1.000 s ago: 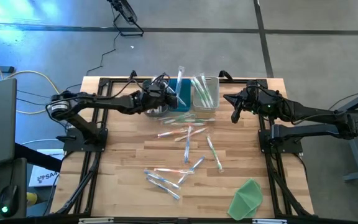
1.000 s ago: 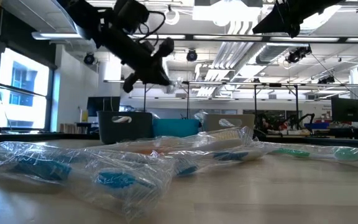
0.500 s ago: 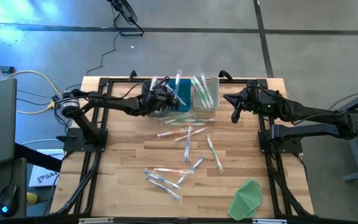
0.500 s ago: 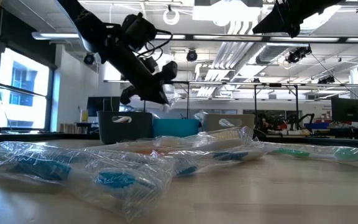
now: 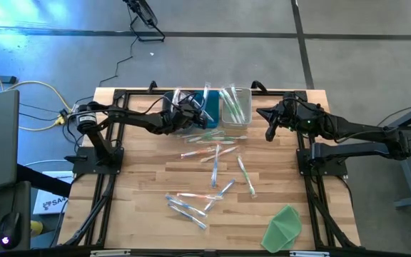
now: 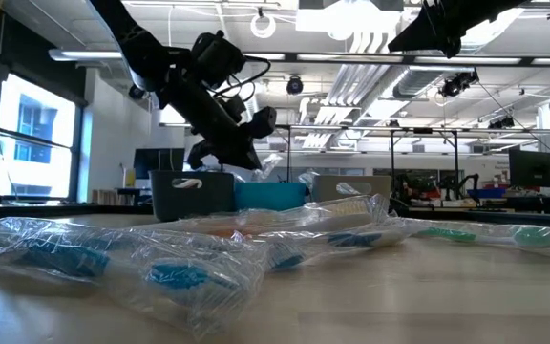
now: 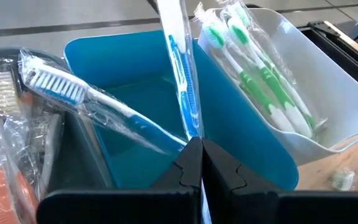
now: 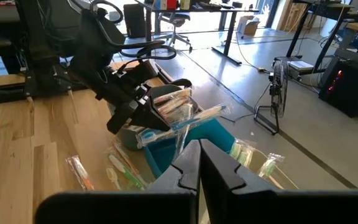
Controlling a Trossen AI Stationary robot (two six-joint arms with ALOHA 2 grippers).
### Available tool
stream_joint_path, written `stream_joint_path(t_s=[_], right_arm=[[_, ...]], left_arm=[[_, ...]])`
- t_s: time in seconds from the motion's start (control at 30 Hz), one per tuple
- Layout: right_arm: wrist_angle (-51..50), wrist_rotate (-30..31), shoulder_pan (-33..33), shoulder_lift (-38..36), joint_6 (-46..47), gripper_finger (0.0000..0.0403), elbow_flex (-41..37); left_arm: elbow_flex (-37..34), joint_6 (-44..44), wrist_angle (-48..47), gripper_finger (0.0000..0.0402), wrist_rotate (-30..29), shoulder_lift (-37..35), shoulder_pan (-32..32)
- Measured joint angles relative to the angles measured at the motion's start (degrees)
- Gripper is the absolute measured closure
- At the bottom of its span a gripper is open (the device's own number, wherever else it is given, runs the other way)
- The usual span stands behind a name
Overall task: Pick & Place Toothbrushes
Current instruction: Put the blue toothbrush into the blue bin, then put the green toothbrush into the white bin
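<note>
My left gripper [image 5: 191, 114] is shut on a blue-and-white toothbrush in a clear wrapper [image 7: 178, 68], over the blue bin [image 7: 129, 106] at the table's far side. A second blue toothbrush [image 7: 86, 102] leans inside that bin. The clear bin [image 5: 235, 107] beside it holds green toothbrushes [image 7: 260, 87]. A dark bin [image 7: 17, 143] on the other side holds orange ones. More wrapped toothbrushes [image 5: 216, 153] lie loose on the table. My right gripper [image 5: 268, 134] hangs shut and empty above the far right. My left gripper pinches the wrapped toothbrush partway along its length between its two fingers. The fingers slant down from the table's left. The toothbrush sticks out beyond the fingertips, over the blue bin's opening [image 7: 135, 93], and runs up out of the wrist picture.
A second cluster of wrapped toothbrushes [image 5: 188, 205] lies near the front edge. A flat green sheet [image 5: 284, 227] rests at the front right corner. Black frame rails [image 5: 105, 178] run along the table's left and right sides.
My left gripper has gone down toward the blue bin and a little toward the table's right, rolling slightly. It stays shut on the toothbrush, which has come down with it over the bin.
</note>
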Motion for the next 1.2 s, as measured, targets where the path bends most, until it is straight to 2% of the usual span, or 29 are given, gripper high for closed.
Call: stream_joint_path(t_s=[0.3,0.67,0.8,0.93,1.13,1.2], right_arm=[[0.00,0.00,0.01,0.00,0.41,0.0401,0.00],[0.00,-0.02,0.00,0.00,0.51,0.0401,-0.02],[0.00,-0.02,-0.01,0.00,0.71,0.0401,-0.02],[0.00,-0.02,0.01,0.00,0.68,0.0401,-0.02],[0.00,-0.02,-0.01,0.00,0.63,0.0401,-0.02],[0.00,-0.02,-0.01,0.00,0.61,0.0401,-0.02]], left_arm=[[0.00,0.09,0.00,0.0396,0.00,0.00,-0.02],[-0.02,1.76,0.07,0.0320,-2.29,0.00,1.95],[0.00,1.64,0.22,0.0308,-0.99,-0.02,2.27],[-0.02,1.62,0.12,0.0319,-0.58,-2.16,2.89],[0.00,-0.71,-3.18,0.0389,5.89,-7.48,7.40],[0.00,-2.62,-5.69,0.0395,7.17,-9.08,9.30]])
